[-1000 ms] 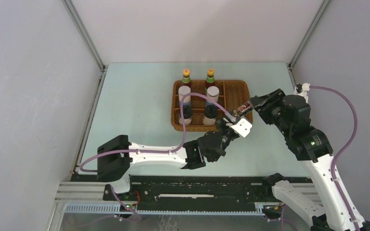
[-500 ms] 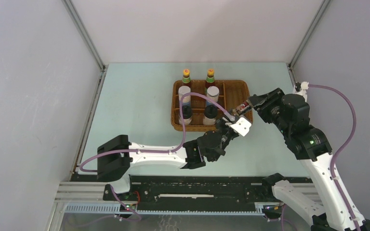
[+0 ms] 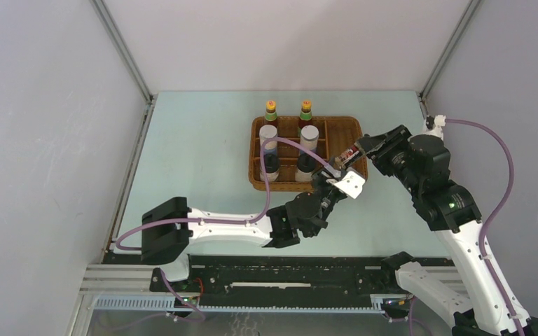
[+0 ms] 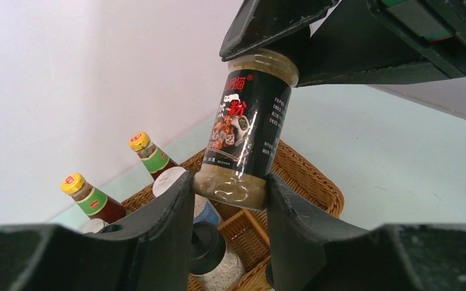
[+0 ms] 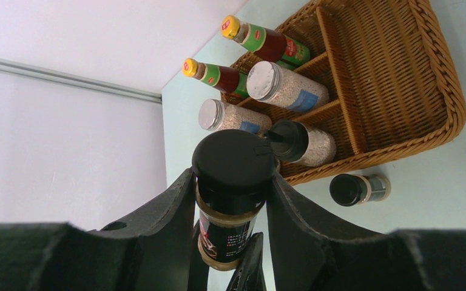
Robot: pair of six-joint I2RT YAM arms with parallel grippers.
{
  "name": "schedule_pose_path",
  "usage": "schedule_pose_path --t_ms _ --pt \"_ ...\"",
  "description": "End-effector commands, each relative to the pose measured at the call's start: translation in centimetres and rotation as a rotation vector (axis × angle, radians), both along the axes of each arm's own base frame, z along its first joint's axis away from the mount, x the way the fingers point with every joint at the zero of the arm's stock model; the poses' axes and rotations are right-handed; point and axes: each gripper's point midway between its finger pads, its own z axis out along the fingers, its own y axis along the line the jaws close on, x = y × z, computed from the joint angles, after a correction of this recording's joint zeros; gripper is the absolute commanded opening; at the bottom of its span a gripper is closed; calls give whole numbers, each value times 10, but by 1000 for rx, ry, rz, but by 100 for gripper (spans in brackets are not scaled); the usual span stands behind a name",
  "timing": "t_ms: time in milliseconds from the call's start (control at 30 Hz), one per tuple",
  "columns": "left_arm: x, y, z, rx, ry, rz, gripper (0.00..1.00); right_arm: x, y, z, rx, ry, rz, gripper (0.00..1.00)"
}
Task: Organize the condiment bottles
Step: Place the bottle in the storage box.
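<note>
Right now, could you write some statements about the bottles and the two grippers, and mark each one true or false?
1. The left gripper and the right gripper clamp the same small dark bottle. True.
2. The yellow-capped sauce bottles lie on the table outside the wicker tray. False: they stand inside the tray.
3. A second small bottle lies on its side on the table, outside the tray. True.
4. The right gripper holds the bottle by its base. False: it grips the black cap; the left gripper grips the base.
</note>
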Motion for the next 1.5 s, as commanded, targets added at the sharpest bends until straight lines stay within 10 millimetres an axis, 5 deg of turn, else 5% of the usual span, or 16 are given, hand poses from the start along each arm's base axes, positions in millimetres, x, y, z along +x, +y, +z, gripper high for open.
schedule_pose_path --t_ms 0,267,433,900,1467 --pt "1 15 25 -114 -22 53 25 -1 -2 -3 -68 -13 22 0" --pt "2 17 22 -121 -15 60 66 -1 5 0 -86 -35 72 0" --pt "2 17 21 -123 -12 66 80 0 11 0 -91 -40 110 0" --pt "1 26 16 -134 11 81 83 16 17 10 -179 -130 164 0" --pt "-5 73 6 -296 156 163 82 84 5 10 -455 -246 75 0"
